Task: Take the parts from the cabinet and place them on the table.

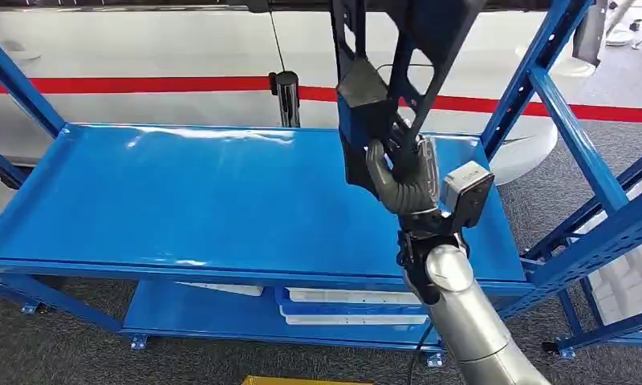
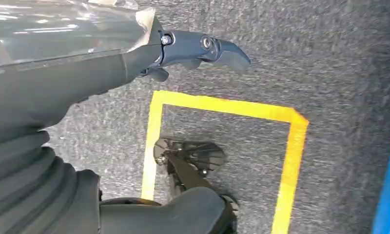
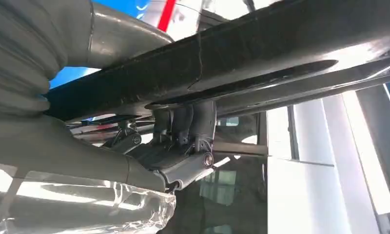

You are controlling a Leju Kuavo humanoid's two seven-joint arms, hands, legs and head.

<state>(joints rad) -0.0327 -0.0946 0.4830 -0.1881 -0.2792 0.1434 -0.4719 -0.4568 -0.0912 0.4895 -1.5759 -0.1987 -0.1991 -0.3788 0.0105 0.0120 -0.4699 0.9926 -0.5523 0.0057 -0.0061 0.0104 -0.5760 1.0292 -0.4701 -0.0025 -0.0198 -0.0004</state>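
A blue steel bench (image 1: pixel 181 200) lies beneath the robot's raised right hand (image 1: pixel 402 180), whose fingers (image 3: pixel 185 124) are wrapped around a long black framed part (image 1: pixel 390 72) held upright, its lower end hanging just above the bench's blue top beside the fingers. The carry step appears to be in hand: the part is off the cabinet and not yet set down. The next move likely calls for lowering the part until it rests on the surface below the fingers, then releasing without letting it tip. White trays (image 1: pixel 354 309) sit on the lower shelf. The left hand (image 2: pixel 183 48) hangs over grey carpet and yellow floor tape (image 2: pixel 222 107), fingers apart, holding nothing.
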